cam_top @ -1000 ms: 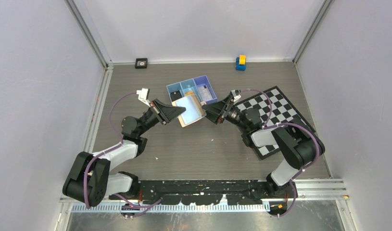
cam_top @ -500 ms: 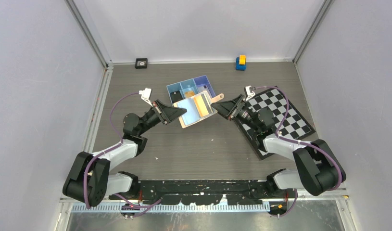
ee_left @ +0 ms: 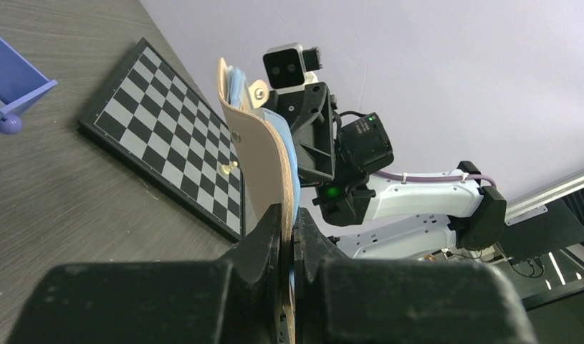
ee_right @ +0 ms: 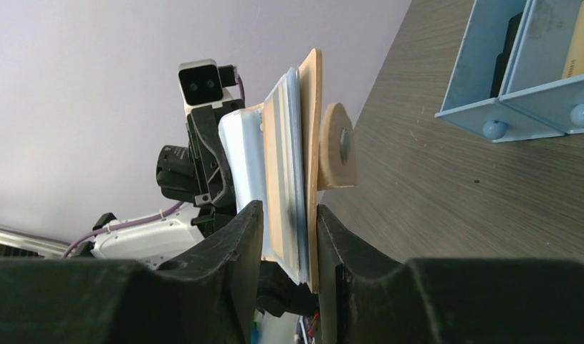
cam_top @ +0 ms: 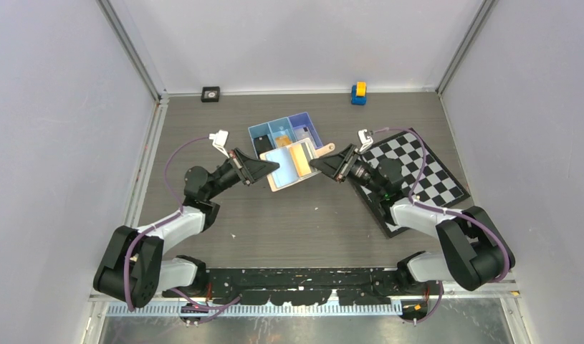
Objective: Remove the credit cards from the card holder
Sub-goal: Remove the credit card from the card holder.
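- While both arms reach in toward its middle, the grey wood-grain table (cam_top: 289,222) carries everything else.
- On the right lies a chessboard (cam_top: 433,166), partly under the right arm.
- At the far middle stands a blue tray (cam_top: 254,131) with three compartments; a dark card (ee_right: 514,43) lies in its left one and a tan card (ee_right: 579,39) in the middle one.
- Just near of the tray, the card holder (ee_left: 259,143) is held up off the table between the two grippers, opened, with its round snap tab (ee_right: 337,154) sticking out on the right.
- Clamped tight on the holder's left edge is the left gripper (ee_left: 289,215).
- At the opposite edge the right gripper (ee_right: 289,206) is still closing, with one finger by the tan cover and the other still clear of the cards, so it does not grasp the holder yet.
- A pale blue card (cam_top: 279,163) and an orange card (cam_top: 301,155) show in the holder, side by side.
- By the far wall sit a yellow and blue block (cam_top: 358,92) on the right and a small black square (cam_top: 211,94) on the left.
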Robot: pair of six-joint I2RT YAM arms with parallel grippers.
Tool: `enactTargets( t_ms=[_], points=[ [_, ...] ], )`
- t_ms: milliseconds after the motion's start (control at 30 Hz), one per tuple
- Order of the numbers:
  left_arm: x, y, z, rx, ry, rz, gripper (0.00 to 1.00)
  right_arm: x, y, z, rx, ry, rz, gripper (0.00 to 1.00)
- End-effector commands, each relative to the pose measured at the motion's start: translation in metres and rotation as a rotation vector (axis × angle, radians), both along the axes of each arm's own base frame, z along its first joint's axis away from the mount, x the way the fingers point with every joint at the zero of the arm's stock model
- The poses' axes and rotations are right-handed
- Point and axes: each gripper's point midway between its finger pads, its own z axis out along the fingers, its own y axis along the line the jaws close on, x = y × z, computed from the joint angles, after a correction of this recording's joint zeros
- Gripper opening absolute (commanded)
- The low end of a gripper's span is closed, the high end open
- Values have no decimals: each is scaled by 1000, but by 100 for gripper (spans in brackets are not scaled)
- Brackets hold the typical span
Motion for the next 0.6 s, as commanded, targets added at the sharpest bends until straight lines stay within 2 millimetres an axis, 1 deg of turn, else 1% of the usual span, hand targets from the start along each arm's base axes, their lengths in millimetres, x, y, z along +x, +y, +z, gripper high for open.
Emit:
enactTargets(
  t_ms=[0, 100, 233, 267, 333, 400, 433, 467, 533, 567],
  points=[
    [3, -1, 17, 0, -67, -4, 0, -9, 14, 27, -4, -125, 62, 36],
    [6, -2, 12, 19, -51, -1, 0, -13, 18, 28, -15, -139, 75, 32],
    [7, -2, 10, 30, -47, 2, 0, -13, 17, 26, -50, -143, 53, 29],
    [6, -2, 10, 32, -48, 1, 0, -12, 16, 25, -57, -143, 43, 27],
    [6, -2, 9, 45, -51, -1, 0, -9, 14, 21, -80, -129, 24, 18],
    [9, -1, 2, 76, -37, 16, 0, -6, 13, 17, -102, -119, 1, 13],
    [12, 0, -2, 99, -26, 34, 2, -4, 11, 15, -108, -116, -12, 11],
    [16, 2, -10, 136, 4, 61, 8, -3, 10, 13, -118, -115, -27, 9],
    [27, 10, -30, 237, 88, 138, 27, 4, 5, 5, -164, -94, -68, 4],
    [32, 18, -43, 300, 142, 191, 36, 7, 3, -1, -196, -76, -86, 1]
  ],
)
